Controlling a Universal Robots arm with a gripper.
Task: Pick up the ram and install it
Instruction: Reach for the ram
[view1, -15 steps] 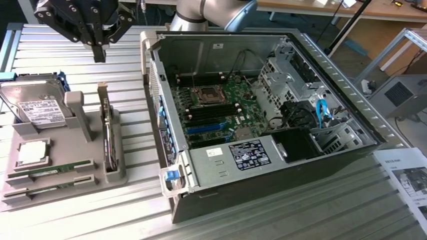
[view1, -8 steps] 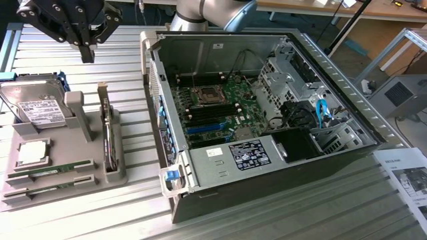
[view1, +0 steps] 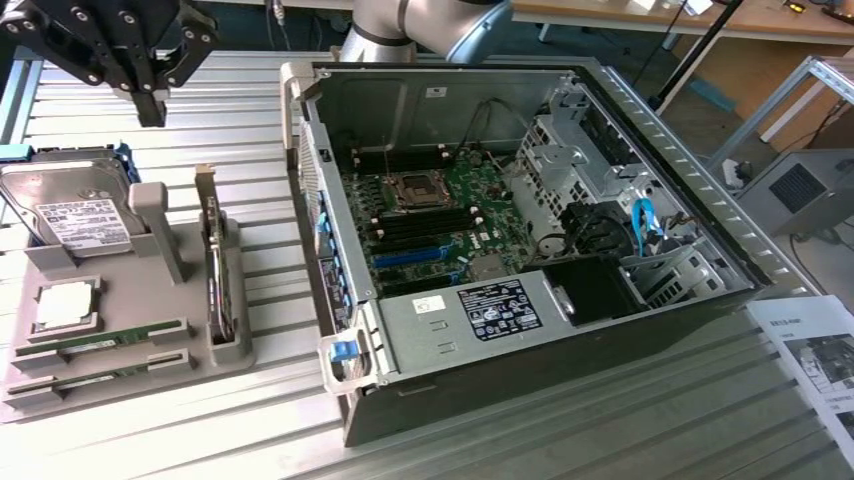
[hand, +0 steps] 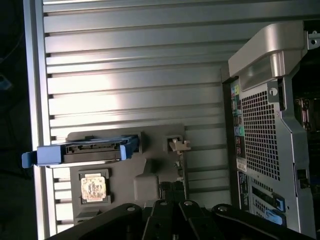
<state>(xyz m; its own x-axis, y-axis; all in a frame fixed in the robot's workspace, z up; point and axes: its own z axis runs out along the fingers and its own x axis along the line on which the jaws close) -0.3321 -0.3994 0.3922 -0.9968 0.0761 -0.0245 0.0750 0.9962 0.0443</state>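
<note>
Two ram sticks (view1: 104, 341), thin green boards, stand on edge in slots at the near end of a grey holder (view1: 174, 340) on the exterior view's left; the second ram stick (view1: 91, 377) lies just below the first. My black gripper (view1: 151, 112) hangs high over the far end of the holder, above the hard drive, with its fingers shut and nothing between them. It is well apart from the ram. In the wrist view the gripper (hand: 172, 212) looks down on the grey holder (hand: 155, 150). The open computer case (view1: 534, 230) shows its motherboard (view1: 441, 215).
On the holder sit a silver hard drive (view1: 67, 205) in a blue caddy (hand: 80, 150), a processor chip (view1: 64, 305) (hand: 94, 187) and an upright expansion card (view1: 214, 270). The case's rear panel (hand: 265, 130) stands beside the holder. A paper sheet (view1: 814, 350) lies on the exterior view's right.
</note>
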